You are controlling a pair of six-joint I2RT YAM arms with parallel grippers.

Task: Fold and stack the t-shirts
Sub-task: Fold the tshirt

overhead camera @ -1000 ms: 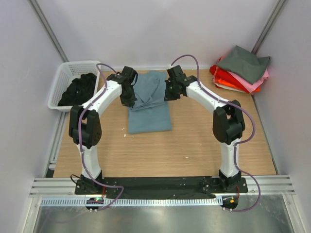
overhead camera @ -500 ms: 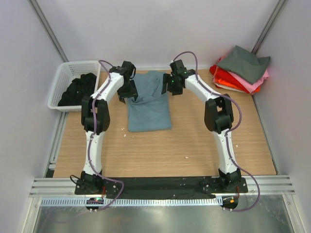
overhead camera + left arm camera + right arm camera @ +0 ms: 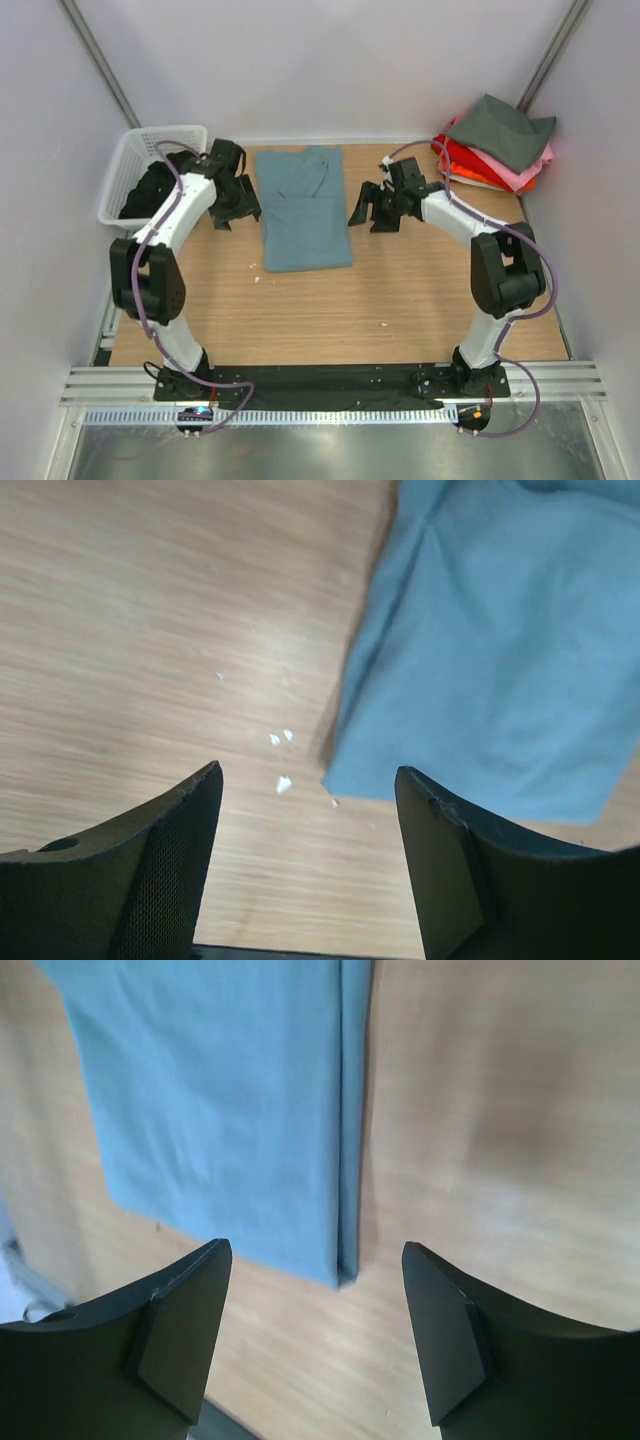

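The wooden table [image 3: 400, 300] carries everything, and the dusty blue-grey t-shirt [image 3: 303, 215] lies flat on it, folded into a long narrow panel that runs from the far edge toward the arms. Everything else is placed from that shirt.

The left arm [image 3: 160, 230] rises from its base, bends sharply at the elbow well to the left of the shirt, and reaches forward and inward, so its wrist sits just left of the shirt's far half. The right arm [image 3: 470, 225] mirrors it. Its elbow is out to the right and its forearm angles back in, ending just right of the shirt's middle.

Far right of the shirt, in the back corner, is a stack of folded shirts. A dark grey one [image 3: 500, 128] is on top, with pink [image 3: 520, 175] and red-orange [image 3: 465, 158] layers showing beneath. Far left of the shirt stands a white lattice basket [image 3: 140, 145] holding a black shirt [image 3: 155, 185].

The left gripper [image 3: 238, 213] hangs beside the shirt's left edge with its jaws spread wide. In the left wrist view [image 3: 308, 780] only bare wood and the shirt's [image 3: 500, 650] near left corner lie between them. The right gripper [image 3: 370, 215] is likewise spread and holds nothing. In its own view [image 3: 315, 1255] the shirt's [image 3: 220, 1100] folded right edge runs down between the two fingers.

A few white specks [image 3: 280, 760] dot the wood just left of the shirt's corner.
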